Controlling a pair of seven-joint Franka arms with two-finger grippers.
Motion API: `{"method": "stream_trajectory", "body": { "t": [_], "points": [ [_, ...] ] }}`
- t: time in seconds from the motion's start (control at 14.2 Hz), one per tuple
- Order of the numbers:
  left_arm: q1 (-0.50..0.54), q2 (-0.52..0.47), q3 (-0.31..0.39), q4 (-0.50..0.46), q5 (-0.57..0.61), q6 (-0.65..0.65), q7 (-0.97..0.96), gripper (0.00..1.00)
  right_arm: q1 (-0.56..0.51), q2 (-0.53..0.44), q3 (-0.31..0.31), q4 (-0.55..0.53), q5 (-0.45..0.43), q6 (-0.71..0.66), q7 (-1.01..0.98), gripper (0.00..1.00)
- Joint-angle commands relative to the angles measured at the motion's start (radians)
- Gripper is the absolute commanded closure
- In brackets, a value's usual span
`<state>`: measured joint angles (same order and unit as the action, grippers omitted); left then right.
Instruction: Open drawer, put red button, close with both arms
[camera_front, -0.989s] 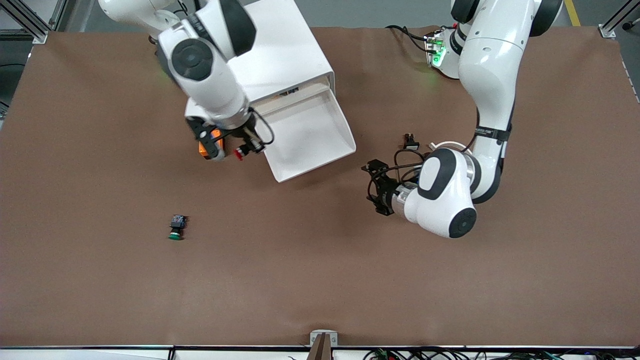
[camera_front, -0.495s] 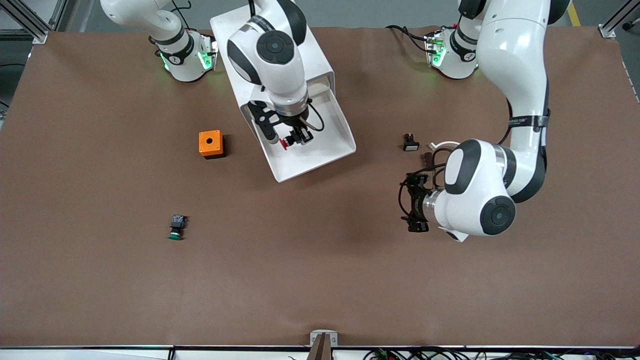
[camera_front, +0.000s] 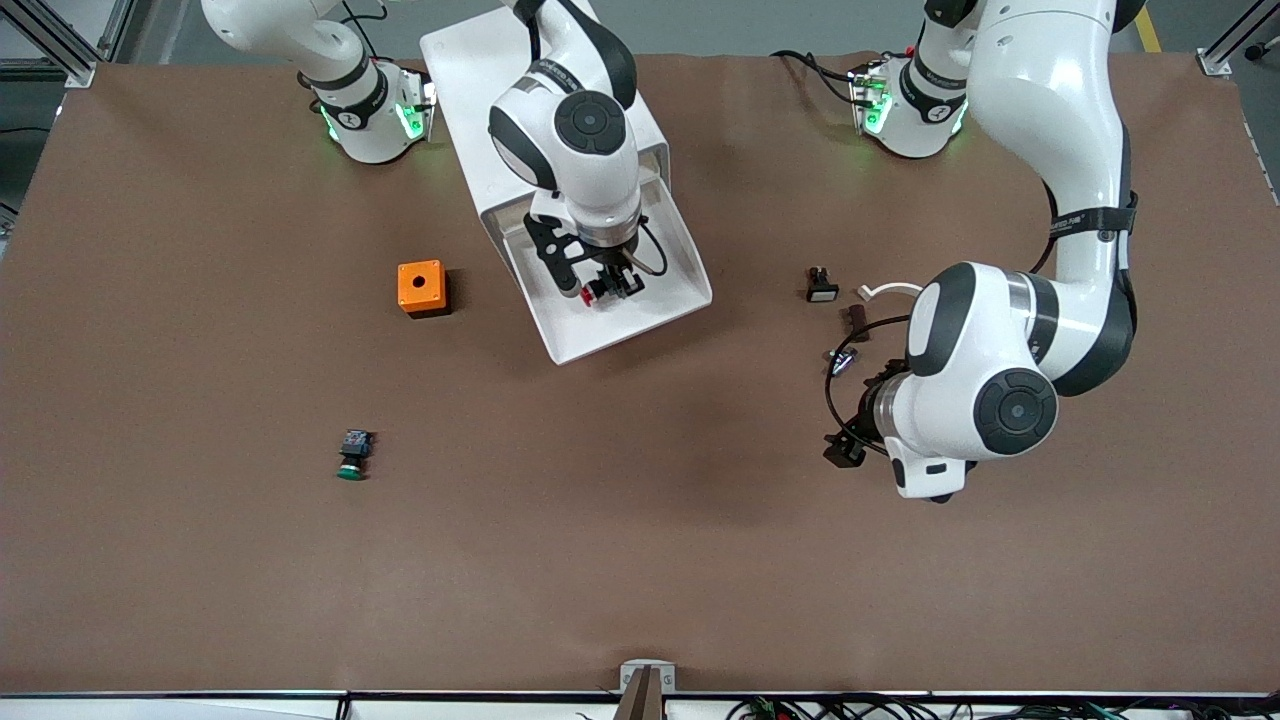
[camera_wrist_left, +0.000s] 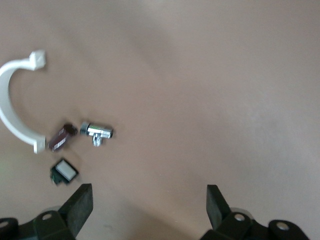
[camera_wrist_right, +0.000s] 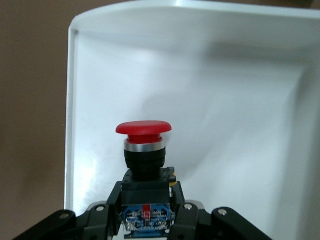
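The white cabinet's drawer is pulled open. My right gripper hangs over the drawer tray, shut on the red button. In the right wrist view the red button stands out from the gripper, which clamps its black body, with the white drawer floor under it. My left gripper is high over the table toward the left arm's end. It is open and empty in the left wrist view.
An orange box with a hole sits beside the drawer toward the right arm's end. A green-capped button lies nearer the camera. A small white-faced switch, a white clip and a chrome fitting lie near my left gripper.
My right gripper carried the red button from beside the orange box to over the open drawer tray. My left arm drew away from the drawer toward its own end of the table.
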<state>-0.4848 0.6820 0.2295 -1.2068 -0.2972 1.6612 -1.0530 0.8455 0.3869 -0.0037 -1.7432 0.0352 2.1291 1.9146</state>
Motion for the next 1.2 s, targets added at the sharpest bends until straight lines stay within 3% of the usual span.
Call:
{"method": "stream_trajectory", "body": {
  "t": [0.0, 0.35, 0.57, 0.85, 1.13],
  "points": [
    [-0.026, -0.012, -0.002, -0.025, 0.026, 0.049, 0.119, 0.00, 0.026, 0.052, -0.013, 0.070, -0.012, -0.011, 0.034, 0.00],
    [-0.144, -0.013, -0.021, -0.127, 0.055, 0.253, 0.181, 0.00, -0.014, 0.058, -0.015, 0.148, -0.006, -0.032, -0.012, 0.00],
    [-0.237, -0.012, -0.028, -0.213, 0.044, 0.379, 0.179, 0.00, -0.071, 0.050, -0.018, 0.215, -0.001, -0.176, -0.263, 0.00],
    [-0.302, -0.007, -0.093, -0.234, 0.020, 0.371, 0.086, 0.00, -0.208, -0.018, -0.019, 0.251, 0.000, -0.398, -0.622, 0.00],
    [-0.417, -0.012, -0.096, -0.237, 0.020, 0.274, -0.054, 0.00, -0.392, -0.115, -0.022, 0.245, -0.012, -0.555, -1.024, 0.00]
  ]
}}
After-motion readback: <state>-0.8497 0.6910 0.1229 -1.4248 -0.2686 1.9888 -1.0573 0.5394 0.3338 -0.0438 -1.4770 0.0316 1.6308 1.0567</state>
